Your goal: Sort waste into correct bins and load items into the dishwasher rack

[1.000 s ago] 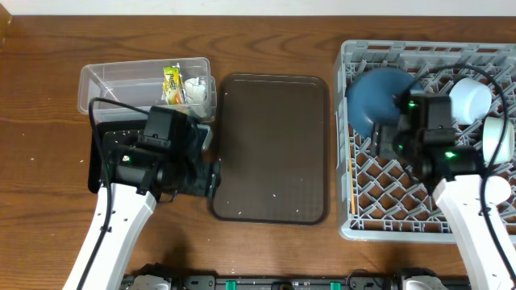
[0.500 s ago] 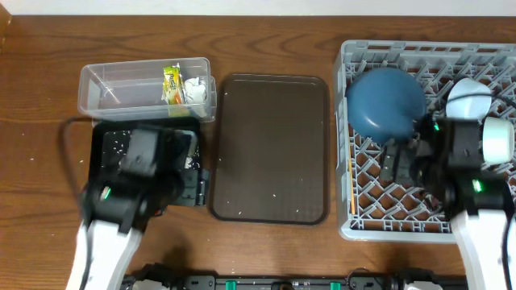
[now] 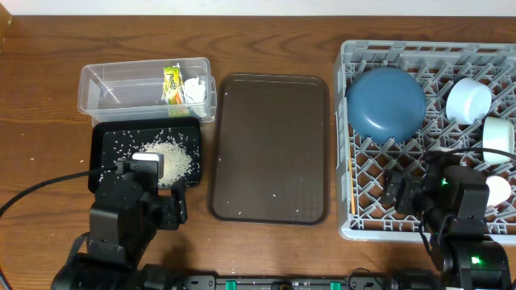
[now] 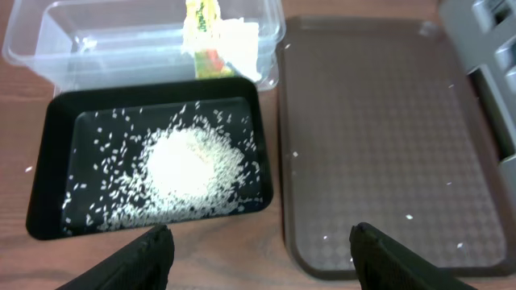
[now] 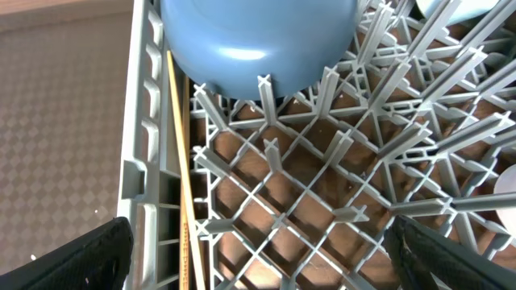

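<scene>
My left gripper [image 4: 262,259] and right gripper [image 5: 262,262] are raised, angled down, jaws spread wide, holding nothing.

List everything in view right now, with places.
table: one, brown wood, under everything
clear tub: one, transparent, back left
wrapper: one, yellow-green, in the clear tub
tissue: one, white, beside the wrapper
black tray: one, black, in front of the clear tub
rice: heap plus scattered grains, white, black tray; strays on serving tray
serving tray: one, dark brown, centre
rack: one, light grey, right
dark-blue bowl: one, upturned, rack's back left
light-blue bowl: one, rack's back right
pale-green bowl: one, rack's right edge
small cup: one, pale, partly hidden, rack's right edge
chopsticks: count unclear, wooden, along rack's left wall
left hand: open, empty, in front of black tray
right hand: open, empty, over rack
</scene>
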{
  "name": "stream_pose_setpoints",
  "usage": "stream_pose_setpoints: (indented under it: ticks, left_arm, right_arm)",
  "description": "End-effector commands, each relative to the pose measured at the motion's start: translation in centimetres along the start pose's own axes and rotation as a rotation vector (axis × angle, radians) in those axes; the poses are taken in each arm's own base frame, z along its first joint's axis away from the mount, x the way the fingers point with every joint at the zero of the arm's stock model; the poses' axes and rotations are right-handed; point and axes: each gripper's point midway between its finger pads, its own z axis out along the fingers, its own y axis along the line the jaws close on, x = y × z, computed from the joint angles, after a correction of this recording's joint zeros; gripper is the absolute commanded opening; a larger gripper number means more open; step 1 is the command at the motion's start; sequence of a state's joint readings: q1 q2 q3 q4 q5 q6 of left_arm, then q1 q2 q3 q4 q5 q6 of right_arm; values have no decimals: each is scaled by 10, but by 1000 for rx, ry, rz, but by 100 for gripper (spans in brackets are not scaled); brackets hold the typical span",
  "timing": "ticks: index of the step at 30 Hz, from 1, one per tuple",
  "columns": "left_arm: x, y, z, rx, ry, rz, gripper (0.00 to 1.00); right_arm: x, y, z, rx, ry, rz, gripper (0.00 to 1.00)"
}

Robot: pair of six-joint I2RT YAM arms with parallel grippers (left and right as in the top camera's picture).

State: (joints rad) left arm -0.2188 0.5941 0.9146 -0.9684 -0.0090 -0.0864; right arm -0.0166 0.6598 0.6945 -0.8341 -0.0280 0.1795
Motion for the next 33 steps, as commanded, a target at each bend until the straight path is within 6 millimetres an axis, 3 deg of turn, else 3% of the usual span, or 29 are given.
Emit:
stream_pose_setpoints:
  ticks: [1,26,33]
  left_arm:
    - [-1,5,1,-32,-6,-17,73]
    - [-1,5,1,-32,-6,-17,73]
    - [-1,5,1,-32,-6,-16,73]
  right_arm:
    - [0,-5,0,21,-6,24,99]
    - [0,-5,0,21,-6,24,99]
    - [-1,-4,-11,9,-70,22,99]
